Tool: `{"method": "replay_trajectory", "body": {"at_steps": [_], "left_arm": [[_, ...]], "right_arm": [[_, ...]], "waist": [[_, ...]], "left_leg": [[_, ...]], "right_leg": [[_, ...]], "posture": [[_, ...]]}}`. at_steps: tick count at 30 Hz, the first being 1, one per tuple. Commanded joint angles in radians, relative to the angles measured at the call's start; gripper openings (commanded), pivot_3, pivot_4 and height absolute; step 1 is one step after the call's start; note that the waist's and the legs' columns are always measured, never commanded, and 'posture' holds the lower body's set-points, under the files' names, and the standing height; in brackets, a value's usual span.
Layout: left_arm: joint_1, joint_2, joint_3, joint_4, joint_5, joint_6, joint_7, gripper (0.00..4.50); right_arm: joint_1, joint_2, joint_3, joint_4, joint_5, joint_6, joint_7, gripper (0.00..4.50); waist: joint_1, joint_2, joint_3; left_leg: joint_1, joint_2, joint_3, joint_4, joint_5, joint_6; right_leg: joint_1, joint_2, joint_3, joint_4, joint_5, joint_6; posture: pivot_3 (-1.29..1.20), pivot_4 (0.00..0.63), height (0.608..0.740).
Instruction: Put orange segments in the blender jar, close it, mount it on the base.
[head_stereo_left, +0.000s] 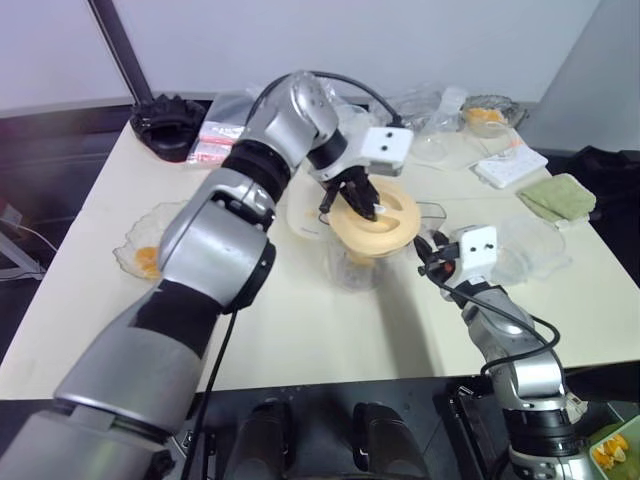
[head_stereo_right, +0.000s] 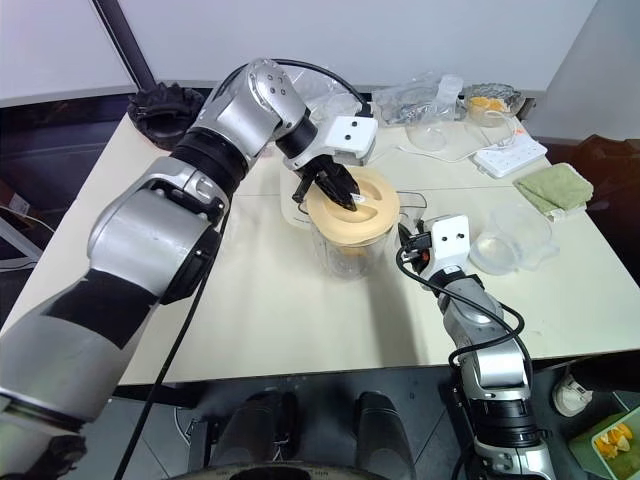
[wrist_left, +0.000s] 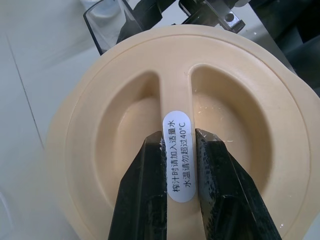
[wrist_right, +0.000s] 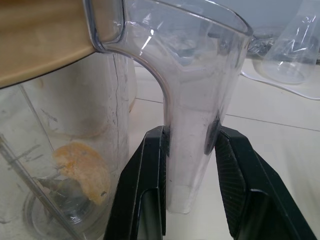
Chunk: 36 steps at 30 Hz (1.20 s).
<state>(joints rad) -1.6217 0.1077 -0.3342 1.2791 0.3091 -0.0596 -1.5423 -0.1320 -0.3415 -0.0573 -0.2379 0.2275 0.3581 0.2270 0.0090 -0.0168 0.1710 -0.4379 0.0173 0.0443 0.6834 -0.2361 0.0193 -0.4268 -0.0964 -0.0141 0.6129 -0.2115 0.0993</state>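
Observation:
The blender jar (head_stereo_right: 345, 255), a clear pitcher, stands mid-table with a pale orange lid (head_stereo_left: 395, 225) on its mouth. My left gripper (head_stereo_left: 355, 205) reaches down from above and is shut on the lid's raised centre ridge (wrist_left: 175, 100), one finger on each side of it. My right gripper (head_stereo_left: 432, 255) comes in level from the right. It is shut on the jar's clear side handle (wrist_right: 192, 100), which its pads press from both sides. One of the orange segments (wrist_right: 82, 170) lies at the jar's bottom by the blade. The cream-white base (head_stereo_left: 303, 222) stands just behind the jar, partly hidden by my left arm.
A glass plate (head_stereo_left: 128, 248) with orange pieces lies near the left edge. A black ridged round object (head_stereo_left: 168, 125) sits at the back left. At the right are a squat clear container (head_stereo_right: 510, 240), a green cloth (head_stereo_left: 557, 195), a white power strip (head_stereo_left: 510, 165) and a glass bowl (head_stereo_left: 485, 115).

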Motion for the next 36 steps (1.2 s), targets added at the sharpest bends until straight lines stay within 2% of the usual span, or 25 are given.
{"method": "replay_trajectory", "body": {"at_steps": [1, 7, 11, 18, 25, 31, 33, 34, 36], "left_arm": [[0.059, -0.028, -0.02, 0.022, 0.036, 0.096, 0.151, 0.24], [0.088, -0.037, -0.023, -0.013, 0.039, 0.24, 0.249, 0.24], [0.111, -0.044, -0.02, -0.04, 0.032, 0.357, 0.286, 0.24], [0.154, -0.067, -0.022, -0.104, 0.024, 0.536, 0.341, 0.24], [0.172, -0.066, -0.03, -0.145, 0.014, 0.563, 0.356, 0.24], [0.185, -0.057, -0.037, -0.196, 0.008, 0.556, 0.321, 0.24], [0.181, -0.043, -0.035, -0.24, -0.004, 0.549, 0.291, 1.3], [0.176, -0.03, -0.033, -0.273, -0.016, 0.547, 0.256, 1.61], [0.163, 0.004, -0.027, -0.352, -0.047, 0.544, 0.18, 2.62]], "right_arm": [[-0.009, 0.003, 0.033, -0.027, -0.008, 0.0, 0.038, 0.8], [-0.011, 0.009, 0.027, -0.024, -0.021, 0.006, 0.034, 0.8], [-0.016, 0.013, 0.025, -0.022, -0.024, 0.008, 0.037, 0.8], [-0.028, 0.014, 0.024, -0.014, -0.03, 0.004, 0.046, 0.8], [-0.025, 0.013, 0.025, -0.011, -0.033, 0.002, 0.051, 0.8], [-0.026, 0.011, 0.027, -0.007, -0.035, 0.001, 0.055, 0.8], [-0.024, 0.008, 0.029, -0.006, -0.036, 0.0, 0.059, 0.8], [-0.023, 0.007, 0.029, -0.006, -0.037, 0.0, 0.061, 0.8], [-0.019, 0.004, 0.03, -0.007, -0.039, -0.002, 0.067, 0.8]], "waist": [[0.002, 0.0, -0.002], [0.004, 0.003, -0.005], [0.002, 0.017, -0.013], [0.001, 0.022, -0.02], [0.001, 0.023, -0.025], [0.001, 0.026, -0.027], [-0.002, 0.026, -0.027], [-0.003, 0.026, -0.027], [-0.018, 0.026, -0.026]], "left_leg": [[0.0, 0.0, 0.0, 0.0, 0.0, 0.0], [0.007, 0.001, -0.003, 0.0, 0.0, -0.001], [0.012, 0.006, -0.006, -0.005, -0.003, -0.004], [0.012, 0.009, -0.006, -0.007, -0.003, -0.003], [0.012, 0.01, -0.005, -0.022, -0.003, -0.003], [0.012, 0.011, -0.005, -0.022, -0.003, -0.003], [0.012, 0.011, -0.005, -0.022, -0.003, -0.003], [0.012, 0.011, -0.005, -0.022, -0.003, -0.003], [0.01, 0.012, -0.005, -0.022, -0.003, -0.003]], "right_leg": [[0.001, 0.0, 0.0, 0.0, 0.0, 0.0], [0.008, -0.001, 0.0, -0.004, -0.003, 0.004], [0.021, 0.001, -0.007, -0.025, -0.003, 0.004], [0.03, -0.001, -0.013, -0.036, -0.003, 0.004], [0.031, -0.001, -0.016, -0.046, -0.003, 0.004], [0.031, -0.002, -0.017, -0.047, -0.003, 0.004], [0.031, -0.002, -0.017, -0.047, -0.003, 0.004], [0.031, -0.003, -0.017, -0.047, -0.003, 0.004], [0.029, -0.003, -0.017, -0.047, -0.003, 0.004]], "posture": [[0.0, 0.15, 0.74], [0.0, 0.15, 0.74], [0.0, 0.15, 0.74], [0.0, 0.15, 0.74], [0.0, 0.15, 0.74], [0.0, 0.15, 0.74], [0.0, 0.15, 0.74], [0.0, 0.15, 0.74], [0.0, 0.15, 0.74]]}}
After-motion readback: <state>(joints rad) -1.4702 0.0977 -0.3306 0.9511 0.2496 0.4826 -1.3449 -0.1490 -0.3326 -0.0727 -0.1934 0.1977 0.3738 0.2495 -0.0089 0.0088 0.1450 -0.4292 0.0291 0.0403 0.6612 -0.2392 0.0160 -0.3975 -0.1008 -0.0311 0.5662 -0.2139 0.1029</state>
